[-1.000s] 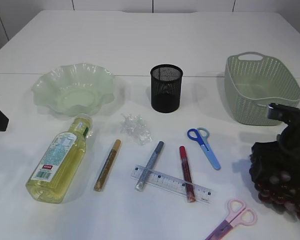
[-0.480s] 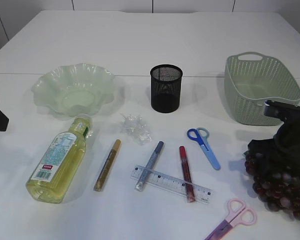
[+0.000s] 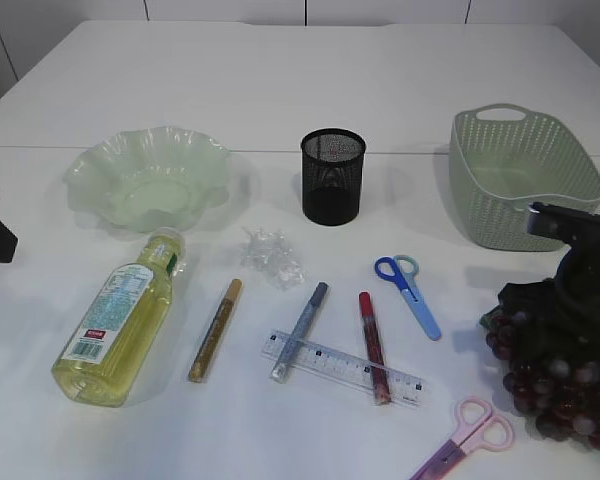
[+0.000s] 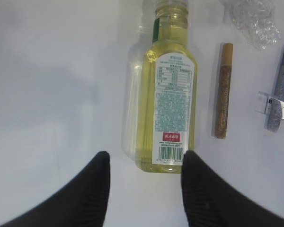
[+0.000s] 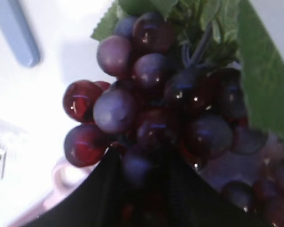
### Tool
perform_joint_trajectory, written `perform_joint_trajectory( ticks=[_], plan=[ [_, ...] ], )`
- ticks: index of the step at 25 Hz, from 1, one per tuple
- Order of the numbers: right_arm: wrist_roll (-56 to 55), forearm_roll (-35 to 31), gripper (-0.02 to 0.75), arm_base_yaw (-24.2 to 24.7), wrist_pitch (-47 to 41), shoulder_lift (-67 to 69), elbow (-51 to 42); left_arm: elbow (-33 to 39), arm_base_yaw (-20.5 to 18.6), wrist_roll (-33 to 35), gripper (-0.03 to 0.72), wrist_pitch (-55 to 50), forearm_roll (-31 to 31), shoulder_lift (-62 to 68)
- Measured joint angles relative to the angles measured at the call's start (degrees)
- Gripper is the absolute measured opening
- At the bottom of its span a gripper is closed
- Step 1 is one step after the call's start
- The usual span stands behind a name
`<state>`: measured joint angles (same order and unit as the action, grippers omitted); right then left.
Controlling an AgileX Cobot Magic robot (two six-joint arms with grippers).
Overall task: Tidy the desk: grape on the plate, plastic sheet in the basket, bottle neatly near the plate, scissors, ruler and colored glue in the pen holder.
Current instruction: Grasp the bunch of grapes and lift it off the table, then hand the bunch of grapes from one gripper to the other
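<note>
Right gripper (image 3: 570,320) is seen at the table's right edge, closed down on the grape bunch (image 3: 555,385); in the right wrist view the dark jaws are pressed into the berries, with green leaves above.

Left gripper (image 4: 144,182) is held partly open over the base of the bottle (image 4: 169,94), nothing between its fingers. The bottle is laid flat, cap pointed at the wavy green plate (image 3: 145,180).

Crumpled plastic sheet (image 3: 272,255) is found between bottle cap and mesh pen holder (image 3: 332,175). Basket (image 3: 520,175) is placed at far right.

Gold glue stick (image 3: 215,330) is lain beside the bottle; silver (image 3: 300,330) and red (image 3: 373,345) sticks are crossed over the clear ruler (image 3: 340,367). Blue scissors (image 3: 410,293) and pink scissors (image 3: 465,440) are left on the table.
</note>
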<state>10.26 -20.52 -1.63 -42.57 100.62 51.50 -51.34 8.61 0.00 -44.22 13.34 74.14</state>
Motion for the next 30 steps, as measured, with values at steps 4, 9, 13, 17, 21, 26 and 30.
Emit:
perform_joint_trajectory(
  ticks=[4, 9, 13, 17, 21, 26, 30],
  plan=[
    [0.2, -0.3, 0.226, 0.0, -2.1, -4.5, -0.3, 0.0, 0.0, 0.0, 0.361, 0.0, 0.0, 0.0],
    [1.1, -0.6, 0.221, 0.0, -3.8, -10.0, -0.4, 0.0, 0.0, 0.0, 0.361, 0.0, 0.0, 0.0],
    [1.7, -2.3, 0.218, 0.0, -5.2, -13.6, -0.5, 0.0, 0.0, 0.0, 0.361, 0.0, 0.0, 0.0],
    [3.6, -5.9, 0.217, 0.0, -6.7, -17.1, -0.5, 0.0, 0.0, 0.4, 0.361, 0.0, 0.0, 0.0],
    [6.8, -11.9, 0.216, 0.0, -9.4, -21.0, -0.5, 0.0, 0.0, 0.4, 0.361, 0.0, 0.0, 0.0],
    [8.5, -16.9, 0.215, 0.0, -12.7, -25.3, 2.1, 0.0, 0.0, 0.4, 0.361, 0.0, 0.0, 0.0],
    [8.8, -18.0, 0.215, 0.0, -15.8, -27.6, 7.9, 0.0, 0.0, 0.4, 0.361, 0.0, 0.0, 0.0]
  ],
)
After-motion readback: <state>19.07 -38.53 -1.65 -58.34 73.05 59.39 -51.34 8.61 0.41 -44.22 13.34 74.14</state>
